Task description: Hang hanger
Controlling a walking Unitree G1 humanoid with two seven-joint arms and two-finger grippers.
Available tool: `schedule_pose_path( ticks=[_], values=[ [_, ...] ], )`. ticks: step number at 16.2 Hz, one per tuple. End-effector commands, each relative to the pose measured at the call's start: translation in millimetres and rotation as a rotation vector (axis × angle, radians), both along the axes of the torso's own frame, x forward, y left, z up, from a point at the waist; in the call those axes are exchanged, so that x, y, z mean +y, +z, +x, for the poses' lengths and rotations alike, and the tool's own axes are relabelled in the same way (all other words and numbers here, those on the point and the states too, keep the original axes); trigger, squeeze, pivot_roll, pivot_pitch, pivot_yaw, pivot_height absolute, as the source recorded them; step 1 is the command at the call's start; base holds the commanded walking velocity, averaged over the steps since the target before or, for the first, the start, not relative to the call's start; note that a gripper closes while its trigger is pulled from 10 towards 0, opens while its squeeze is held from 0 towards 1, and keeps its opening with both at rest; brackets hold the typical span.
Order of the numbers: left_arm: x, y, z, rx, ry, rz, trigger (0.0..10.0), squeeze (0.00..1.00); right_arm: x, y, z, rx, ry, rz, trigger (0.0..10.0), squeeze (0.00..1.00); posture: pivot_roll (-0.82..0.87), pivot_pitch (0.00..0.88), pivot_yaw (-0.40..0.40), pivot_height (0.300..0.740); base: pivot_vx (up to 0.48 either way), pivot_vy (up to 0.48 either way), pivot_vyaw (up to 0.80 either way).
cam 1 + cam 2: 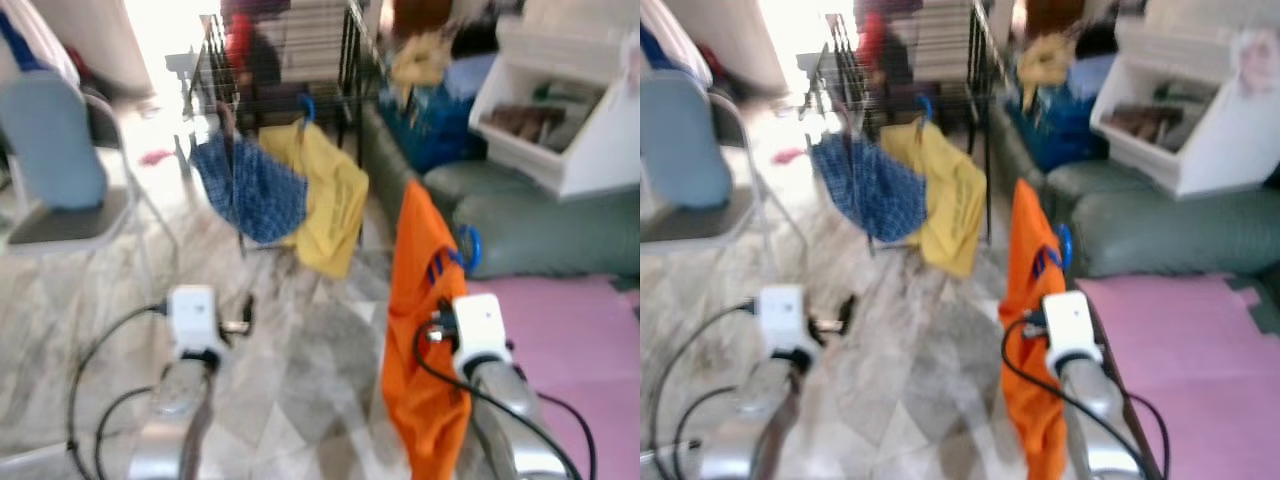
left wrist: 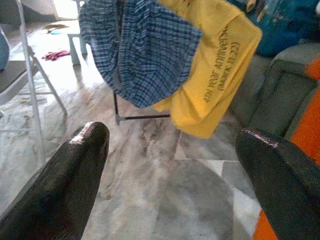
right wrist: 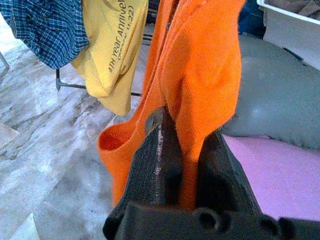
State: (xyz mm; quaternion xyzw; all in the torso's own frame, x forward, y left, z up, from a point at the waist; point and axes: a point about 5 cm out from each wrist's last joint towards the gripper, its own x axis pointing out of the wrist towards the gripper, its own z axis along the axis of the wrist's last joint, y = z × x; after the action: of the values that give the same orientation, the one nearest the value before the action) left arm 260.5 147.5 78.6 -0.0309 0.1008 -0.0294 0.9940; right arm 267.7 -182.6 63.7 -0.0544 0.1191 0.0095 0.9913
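Orange shirt (image 3: 200, 75) is pinched in the right pincer (image 3: 182, 150); left pincer (image 2: 170, 165) gapes empty, yellow shirt (image 2: 210, 75) beyond it.

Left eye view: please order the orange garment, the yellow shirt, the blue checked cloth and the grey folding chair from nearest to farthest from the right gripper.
1. Orange garment: pinched in the right gripper.
2. Yellow shirt: ahead, on the black drying rack.
3. Blue checked cloth: just left of the yellow shirt, on the same rack.
4. Grey folding chair: far left.
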Motion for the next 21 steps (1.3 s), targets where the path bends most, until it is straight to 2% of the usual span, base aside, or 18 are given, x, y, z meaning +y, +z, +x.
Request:
schedule_pose_path(
  ticks=[1, 7, 12, 14, 21],
  values=[
    [8.2, 2, 2.0, -0.003, 0.029, 0.022, 10.0, 0.00, 8.7, 13, 7.0, -0.071, 0.047, 0.012, 10.0, 0.00, -0.13, 0.000, 0.033, 0.740, 0.000, 0.000, 0.80],
    [13.2, 1, 5.2, 0.006, 0.076, 0.052, 10.0, 0.00, 14.0, 18, 9.7, -0.092, 0.078, 0.036, 10.0, 0.00, -0.14, 0.000, 0.037, 0.740, 0.000, 0.000, 0.80],
    [8.5, 4, 8.8, -0.005, 0.059, 0.058, 10.0, 0.00, 17.8, 19, 10.4, -0.100, 0.095, 0.059, 10.0, 0.00, -0.13, 0.000, 0.039, 0.740, 0.000, 0.000, 0.80],
    [8.0, 3, 7.8, -0.003, 0.058, 0.062, 10.0, 0.00, 19.8, 20, 9.7, -0.105, 0.098, 0.096, 10.0, 0.00, -0.13, 0.000, 0.041, 0.740, 0.000, 0.000, 0.22],
    [8.0, 2, 7.1, 0.001, 0.056, 0.069, 10.0, 0.00, 21.4, 20, 8.9, -0.109, 0.107, 0.112, 10.0, 0.00, -0.13, 0.000, 0.039, 0.740, 0.000, 0.140, 0.00]
  ],
)
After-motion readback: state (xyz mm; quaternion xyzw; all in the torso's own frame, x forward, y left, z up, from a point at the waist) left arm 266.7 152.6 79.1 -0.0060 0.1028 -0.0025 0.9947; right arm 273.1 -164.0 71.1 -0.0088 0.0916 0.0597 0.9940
